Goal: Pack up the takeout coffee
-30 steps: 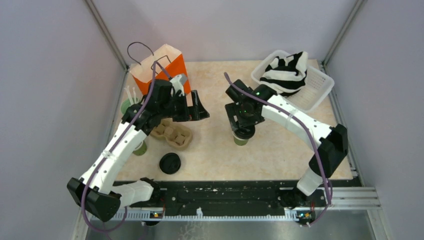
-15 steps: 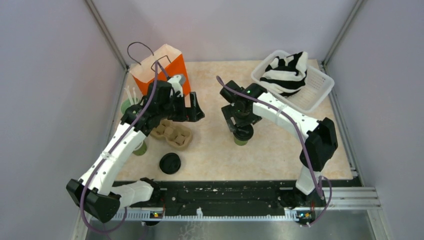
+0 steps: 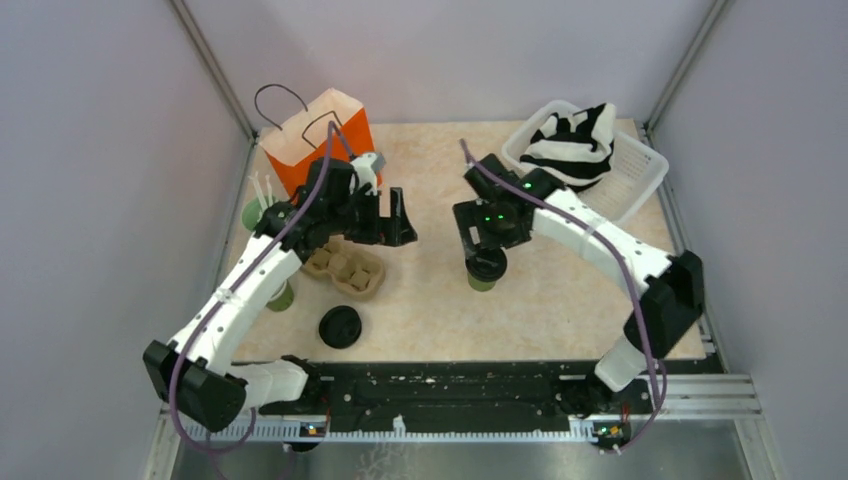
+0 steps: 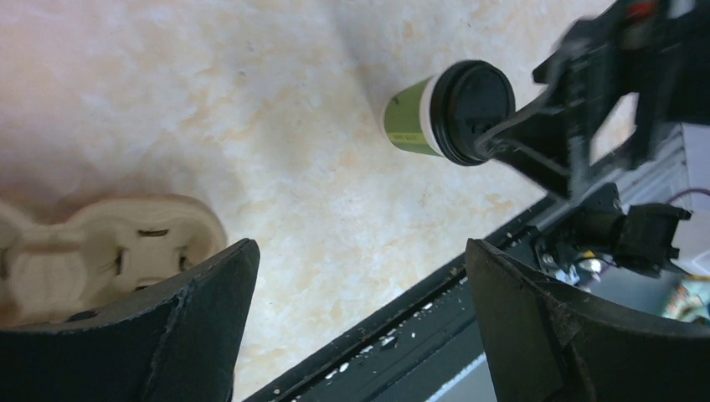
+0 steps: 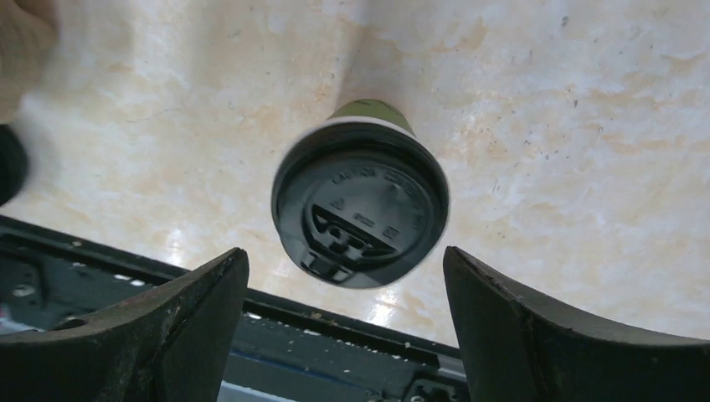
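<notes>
Takeout coffee [image 3: 484, 274] upright on surface [image 3: 430, 300], right of middle, black lid on. Right pincer [image 5: 343, 261] open, hanging directly above it, fingers either side of lid, gaps visible, no contact. Left pincer [image 4: 360, 251] open wide, empty, hovering over bare table right of cardboard cup carrier [image 3: 345, 268], just in front of orange bag [image 3: 320, 135]. Loose black lid [image 3: 340, 327] near front edge. White basket [image 3: 640, 180] with striped cloth [image 3: 572, 140] at back right.

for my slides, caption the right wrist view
Open right gripper above the lidded takeout coffee on the table
</notes>
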Controlling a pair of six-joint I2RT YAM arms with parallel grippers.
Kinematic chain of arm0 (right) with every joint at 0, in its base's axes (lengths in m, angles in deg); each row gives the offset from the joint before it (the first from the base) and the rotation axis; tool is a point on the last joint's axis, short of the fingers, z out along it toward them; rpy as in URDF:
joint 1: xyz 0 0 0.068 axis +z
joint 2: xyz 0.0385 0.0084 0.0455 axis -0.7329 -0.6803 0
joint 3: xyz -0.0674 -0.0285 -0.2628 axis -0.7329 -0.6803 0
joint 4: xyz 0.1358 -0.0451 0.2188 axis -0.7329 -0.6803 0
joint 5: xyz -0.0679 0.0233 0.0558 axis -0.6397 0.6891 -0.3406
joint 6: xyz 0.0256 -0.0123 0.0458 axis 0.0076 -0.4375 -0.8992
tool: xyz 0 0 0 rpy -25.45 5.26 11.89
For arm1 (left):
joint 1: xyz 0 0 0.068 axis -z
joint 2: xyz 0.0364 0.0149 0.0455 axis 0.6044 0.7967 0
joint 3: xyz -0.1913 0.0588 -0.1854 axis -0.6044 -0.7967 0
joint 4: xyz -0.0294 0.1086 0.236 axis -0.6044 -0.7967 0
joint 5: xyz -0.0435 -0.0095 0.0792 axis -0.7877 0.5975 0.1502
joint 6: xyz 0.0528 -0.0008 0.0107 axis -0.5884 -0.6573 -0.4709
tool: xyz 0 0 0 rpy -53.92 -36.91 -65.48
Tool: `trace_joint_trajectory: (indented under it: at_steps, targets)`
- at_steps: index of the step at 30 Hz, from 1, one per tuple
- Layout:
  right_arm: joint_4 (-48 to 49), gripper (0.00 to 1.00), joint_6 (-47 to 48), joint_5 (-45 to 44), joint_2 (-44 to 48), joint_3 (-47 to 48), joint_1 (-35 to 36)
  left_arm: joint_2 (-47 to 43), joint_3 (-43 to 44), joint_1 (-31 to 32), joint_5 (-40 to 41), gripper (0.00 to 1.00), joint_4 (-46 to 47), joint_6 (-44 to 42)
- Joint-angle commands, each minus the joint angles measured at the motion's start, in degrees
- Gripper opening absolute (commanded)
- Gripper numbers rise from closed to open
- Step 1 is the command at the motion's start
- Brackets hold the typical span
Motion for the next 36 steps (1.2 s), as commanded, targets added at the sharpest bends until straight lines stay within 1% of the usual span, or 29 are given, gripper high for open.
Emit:
trace_joint_trajectory:
  at_steps: [1,4,8,11,14,18,21,23,26,31,34,36]
  targets:
    - [7.27,0.86,-3.54,9.6,13.88,-6.63,-8.51,7.44,1.26,0.72,-12.33,0.99,1.48,-2.18]
    - [12.45,0.86,-4.29,18.78,21.23,-16.34,-16.61,13.59,2.01,4.0,-17.99,0.99,4.1,-0.72]
    - [21.0,0.84,-4.34,33.7,28.51,-28.88,-27.85,21.36,3.88,8.52,-21.47,0.97,10.98,4.07]
    - [27.63,0.83,-5.74,42.84,30.18,-35.6,-32.46,26.38,6.91,9.01,-20.54,0.97,12.66,5.22]
    - [32.75,0.8,-6.58,47.8,29.17,-39.16,-33.45,31.7,10.88,9.04,-22.64,0.95,11.81,5.38]
    - [34.38,0.77,-5.65,48.78,26.85,-40.25,-33.62,36.97,14.1,9.05,-24.66,0.89,10.79,5.79]
    - [36.35,0.73,-5.96,50.17,25.37,-41.17,-33.64,38.88,15.42,8.97,-24.29,0.86,10.32,5.06]
    - [36.82,0.73,-5.95,50.09,24.59,-41.49,-33.64,40.49,17.21,8.94,-22.56,0.84,7.42,3.78]
    - [37.99,0.72,-6.1,49.94,23.95,-42.01,-33.65,41.56,18.11,8.91,-23.53,0.83,7.55,3.29]
    - [38.62,0.69,-5.66,50.16,21.94,-42.35,-33.65,42.51,17.85,8.94,-23.92,0.73,7.73,3.71]
    - [39.53,0.66,-5.67,50.56,20.86,-42.59,-33.66,42.48,17.18,8.84,-23.64,0.64,8.1,3.97]
    - [40.07,0.65,-5.75,51.01,20.34,-42.54,-33.64,42.77,17.12,8.74,-23.75,0.6,8.14,4.14]
